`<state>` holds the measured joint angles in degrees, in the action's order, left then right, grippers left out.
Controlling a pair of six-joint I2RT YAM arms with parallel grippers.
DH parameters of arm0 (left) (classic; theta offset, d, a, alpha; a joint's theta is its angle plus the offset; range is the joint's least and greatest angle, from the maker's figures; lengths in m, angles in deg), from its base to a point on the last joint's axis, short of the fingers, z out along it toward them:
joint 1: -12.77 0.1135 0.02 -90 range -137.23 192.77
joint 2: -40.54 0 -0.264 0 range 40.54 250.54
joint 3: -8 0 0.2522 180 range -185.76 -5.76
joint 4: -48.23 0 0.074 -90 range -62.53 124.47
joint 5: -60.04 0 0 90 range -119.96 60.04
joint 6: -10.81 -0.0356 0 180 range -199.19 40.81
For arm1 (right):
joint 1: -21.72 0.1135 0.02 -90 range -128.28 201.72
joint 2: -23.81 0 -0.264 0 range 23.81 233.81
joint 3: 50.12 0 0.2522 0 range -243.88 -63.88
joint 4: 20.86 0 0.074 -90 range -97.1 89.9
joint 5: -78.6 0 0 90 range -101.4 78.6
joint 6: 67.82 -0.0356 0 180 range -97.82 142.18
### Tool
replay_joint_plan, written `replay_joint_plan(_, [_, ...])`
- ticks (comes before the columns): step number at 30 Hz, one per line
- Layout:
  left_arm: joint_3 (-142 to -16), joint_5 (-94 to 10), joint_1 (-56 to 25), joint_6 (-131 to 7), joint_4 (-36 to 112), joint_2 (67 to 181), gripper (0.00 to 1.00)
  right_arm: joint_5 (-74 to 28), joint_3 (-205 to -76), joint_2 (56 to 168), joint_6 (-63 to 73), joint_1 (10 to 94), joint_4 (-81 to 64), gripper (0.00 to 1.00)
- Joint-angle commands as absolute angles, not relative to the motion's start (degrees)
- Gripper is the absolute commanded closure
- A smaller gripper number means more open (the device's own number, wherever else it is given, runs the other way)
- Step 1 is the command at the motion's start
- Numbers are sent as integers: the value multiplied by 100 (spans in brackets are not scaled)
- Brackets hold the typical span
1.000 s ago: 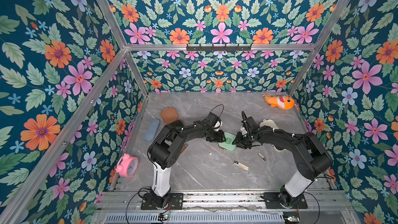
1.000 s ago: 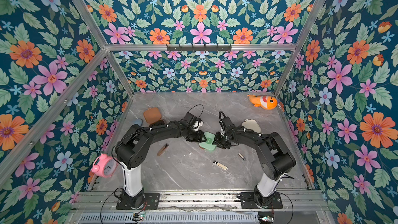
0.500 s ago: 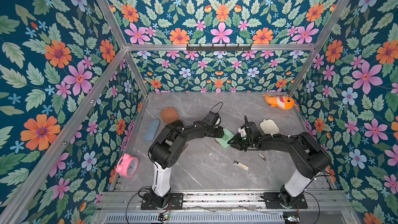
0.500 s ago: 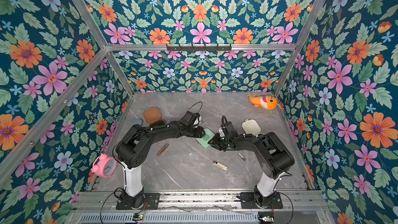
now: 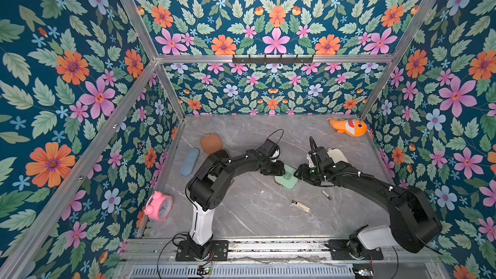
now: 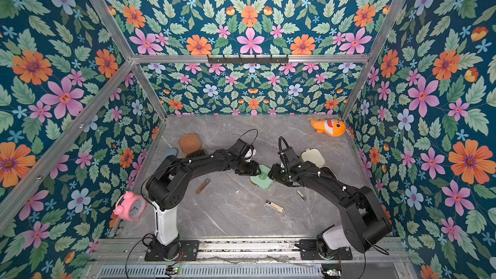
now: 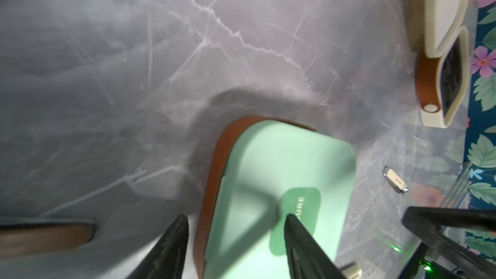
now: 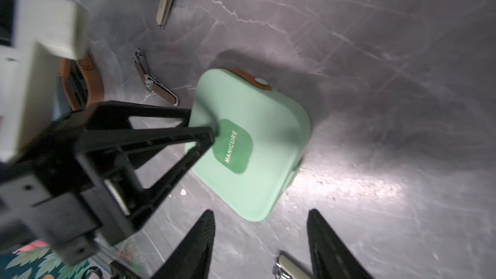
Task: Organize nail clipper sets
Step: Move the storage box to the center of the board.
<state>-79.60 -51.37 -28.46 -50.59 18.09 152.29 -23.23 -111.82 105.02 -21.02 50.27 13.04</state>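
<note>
Near the middle of the grey table (image 5: pixel 255 218) in both top views, the mint green case (image 5: pixel 286 179) is lying flat and shut. The left gripper (image 7: pixel 236 218) is standing spread, one fingertip (image 7: pixel 294 226) resting on the lid's dark label. The right gripper (image 8: pixel 261 212) is hovering spread just beside the case's corner, pinching nothing. A clipper (image 5: pixel 300 205) is lying loose to the lower right of the case.
</note>
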Motion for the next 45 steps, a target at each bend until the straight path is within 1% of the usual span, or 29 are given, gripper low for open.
replay_joint_plan(1, [-8097, -4871, -2785, -5019, 1533, 14957, 37, -1818, -11257, 10465, -1828, 5186, 2002, 40])
replay_joint_plan(4, [-8076, -4659, -2673, -4974, 1457, 14519, 34, -1445, -11421, 10573, -1805, 5606, 2313, 34])
replay_joint_plan(5, [-8021, -4576, -2624, -4954, 1452, 14335, 33, -1349, -11466, 10634, -1836, 5736, 2375, 27])
replay_joint_plan(12, [-7116, -4358, -2095, -4777, 1531, 12919, 30, -1158, -11689, 11318, -2073, 6141, 2294, 21])
replay_joint_plan(13, [-6975, -4359, -1997, -4764, 1540, 12717, 30, -1133, -11788, 11460, -2071, 6190, 2313, 17])
replay_joint_plan(15, [-6684, -4415, -1809, -4746, 1515, 12359, 29, -1049, -12026, 11737, -2058, 6262, 2384, 4])
replay_joint_plan(16, [-6530, -4452, -1716, -4734, 1494, 12196, 29, -1028, -12165, 11925, -2053, 6279, 2391, 1])
replay_joint_plan(19, [-6143, -4510, -1517, -4720, 1461, 11802, 29, -947, -12531, 12428, -2160, 6289, 2419, 0])
replay_joint_plan(24, [-5667, -4596, -1412, -4637, 1491, 11445, 29, -445, -13299, 13181, -2526, 6248, 2823, 0])
replay_joint_plan(29, [-5476, -4665, -1395, -4597, 1538, 11293, 29, -449, -13503, 13346, -2622, 5796, 2683, 2])
replay_joint_plan(32, [-5446, -4750, -1395, -4583, 1587, 11294, 29, -622, -13658, 13402, -2366, 5354, 2625, 8])
replay_joint_plan(35, [-5385, -4836, -1397, -4540, 1724, 11323, 29, -639, -13965, 13510, -1946, 4900, 2728, 10])
replay_joint_plan(39, [-5312, -4942, -1395, -4475, 1926, 11379, 30, -812, -14434, 13689, -1254, 4334, 2924, 12])
replay_joint_plan(45, [-5344, -5052, -1395, -4515, 2062, 11544, 30, -1010, -14996, 13629, -363, 3968, 3315, 12])
